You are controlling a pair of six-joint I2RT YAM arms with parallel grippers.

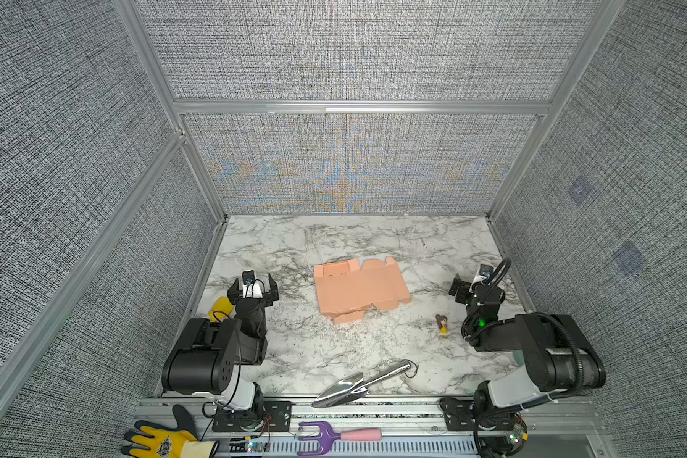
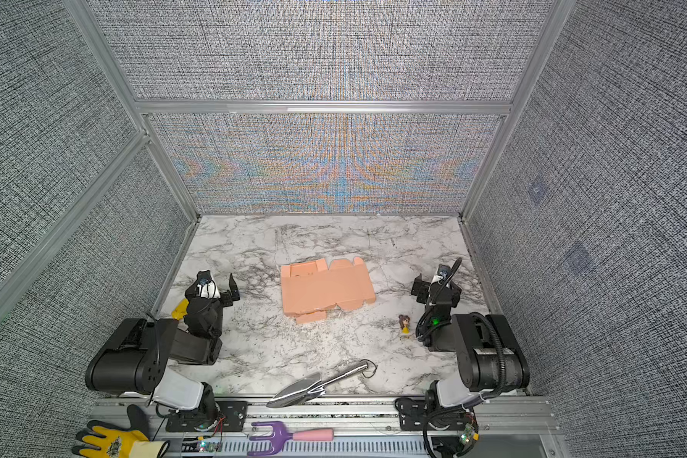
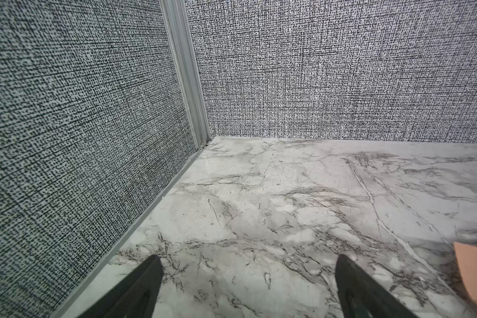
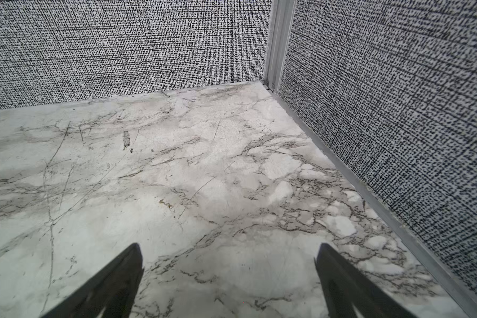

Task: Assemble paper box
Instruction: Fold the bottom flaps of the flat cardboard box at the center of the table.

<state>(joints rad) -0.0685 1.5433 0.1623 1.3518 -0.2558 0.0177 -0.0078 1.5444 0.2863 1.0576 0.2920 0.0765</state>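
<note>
L claw (image 1: 253, 283) hangs w/ jaws spread wide, nothing held; a yellow object (image 1: 221, 307) sits just to its left. The paper box (image 1: 359, 289), a flat creased sheet, lies on the marble bench (image 1: 294, 238) to that claw's right, long axis running claw to claw. R claw (image 1: 472, 283), equally wide & empty, has it on its left; neither arm looks nearer. Figurine (image 1: 442, 323) near R claw and trowel (image 1: 357, 382) by the arm bases seem clear of both reaches.

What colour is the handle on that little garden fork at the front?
Pink; the garden fork has a purple head. It shows best in both top views.
</note>
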